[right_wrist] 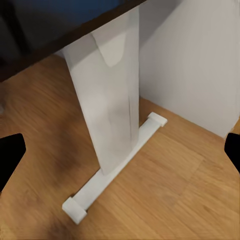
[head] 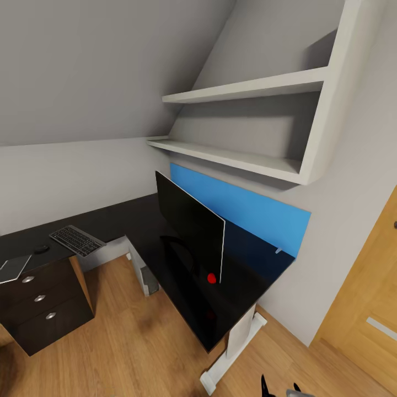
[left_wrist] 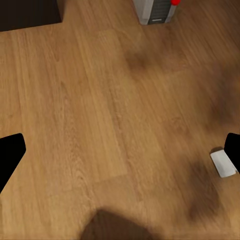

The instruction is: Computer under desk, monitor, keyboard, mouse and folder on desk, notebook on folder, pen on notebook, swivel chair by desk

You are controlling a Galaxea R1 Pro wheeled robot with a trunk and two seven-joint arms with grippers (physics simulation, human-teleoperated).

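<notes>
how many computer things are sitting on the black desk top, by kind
monitor: 1
keyboard: 1
mouse: 1
total: 3, all on the desk

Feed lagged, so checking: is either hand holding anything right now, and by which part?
Nothing is held. The left hand is open over bare wood floor; the right hand is open, facing the desk's white leg.

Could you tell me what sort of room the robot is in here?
It looks like a home office corner, likely in an attic room. An L-shaped desk carries a monitor and a keyboard, white shelves hang under a sloping ceiling, and the floor is wood.
</notes>
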